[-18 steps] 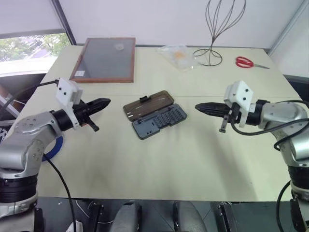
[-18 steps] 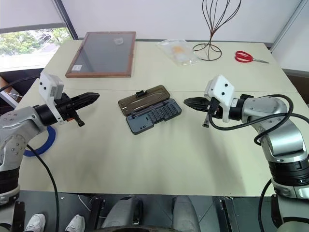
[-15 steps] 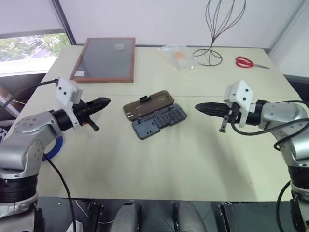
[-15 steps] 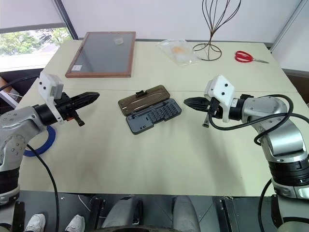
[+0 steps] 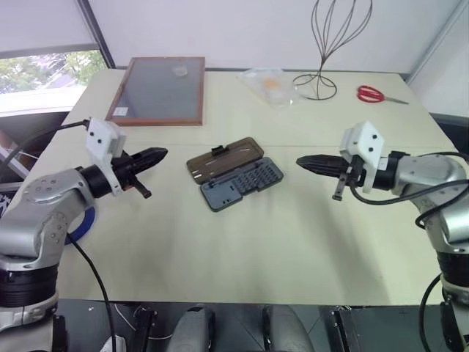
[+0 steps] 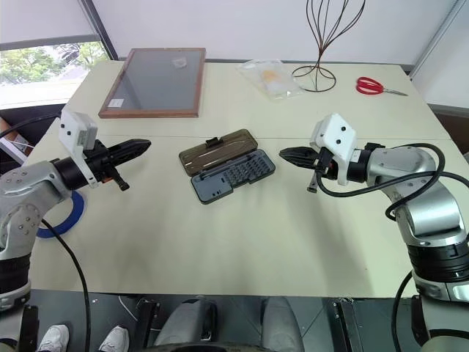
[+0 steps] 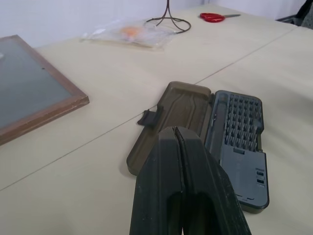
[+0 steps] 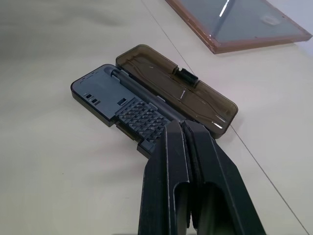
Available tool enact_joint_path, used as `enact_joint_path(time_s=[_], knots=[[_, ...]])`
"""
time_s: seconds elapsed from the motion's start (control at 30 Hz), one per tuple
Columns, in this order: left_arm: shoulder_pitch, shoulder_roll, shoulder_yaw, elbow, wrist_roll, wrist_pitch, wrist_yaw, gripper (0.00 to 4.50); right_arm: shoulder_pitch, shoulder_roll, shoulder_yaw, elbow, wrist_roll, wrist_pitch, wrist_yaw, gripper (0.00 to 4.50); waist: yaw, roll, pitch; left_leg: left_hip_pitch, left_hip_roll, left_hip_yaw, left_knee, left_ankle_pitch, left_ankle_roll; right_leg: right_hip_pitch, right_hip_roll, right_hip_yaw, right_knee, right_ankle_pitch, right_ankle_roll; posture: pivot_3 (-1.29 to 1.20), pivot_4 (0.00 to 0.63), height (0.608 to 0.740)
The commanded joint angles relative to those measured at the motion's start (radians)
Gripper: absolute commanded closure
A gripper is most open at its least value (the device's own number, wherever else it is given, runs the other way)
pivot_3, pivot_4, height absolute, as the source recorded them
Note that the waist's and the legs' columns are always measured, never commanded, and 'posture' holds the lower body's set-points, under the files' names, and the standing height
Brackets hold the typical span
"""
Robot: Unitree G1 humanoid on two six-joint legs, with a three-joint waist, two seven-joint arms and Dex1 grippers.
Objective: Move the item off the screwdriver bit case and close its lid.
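Observation:
The screwdriver bit case (image 5: 243,183) lies open in the middle of the table, its dark grey tray showing rows of small bits. Its smoky-brown lid (image 5: 225,158) lies flat on the table behind the tray, with the black clasp on its far edge. The item is out of view. My left gripper (image 5: 163,154) hovers shut to the left of the case, pointing at it, with nothing in it. My right gripper (image 5: 300,162) hovers shut to the right of the case, also pointing at it and holding nothing. In the wrist views, tray (image 7: 239,132) and lid (image 8: 156,73) lie beyond the closed fingertips.
A wood-framed dark panel (image 5: 157,89) lies at the back left. A clear plastic bag (image 5: 270,84), a wire stand (image 5: 316,81) and red scissors (image 5: 372,94) sit along the back right. A blue tape roll (image 5: 80,224) lies under my left arm.

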Motion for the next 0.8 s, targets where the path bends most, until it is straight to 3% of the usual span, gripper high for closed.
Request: enact_joint_path(time_s=[0.03,0.67,0.8], knots=[[-0.007,0.000,0.010,-0.024,-0.003,-0.015,0.004,4.50,-0.028,-0.001,-0.014,-0.008,-0.001,-0.020,-0.006,4.45,0.000,0.000,0.000,0.000,0.000,0.000,0.000,0.000,0.000,0.000,0.000,0.000,0.000,0.000,0.000,0.00,0.150,0.740],[0.008,-0.033,0.009,-0.021,-0.002,-0.018,0.032,4.50,-0.062,0.055,0.018,0.032,-0.037,-0.022,-0.067,4.45,-0.002,0.000,0.000,0.000,0.000,0.000,0.000,0.001,-0.002,0.000,0.000,0.000,0.000,0.000,0.000,0.00,0.150,0.740],[0.023,-0.075,-0.006,0.003,0.031,-0.047,0.066,4.50,-0.137,0.139,0.071,0.110,-0.086,-0.009,-0.144,3.18,-0.005,0.000,0.000,0.000,0.000,0.000,0.000,0.002,-0.003,-0.001,0.000,0.000,0.001,0.000,0.000,0.00,0.150,0.740]])
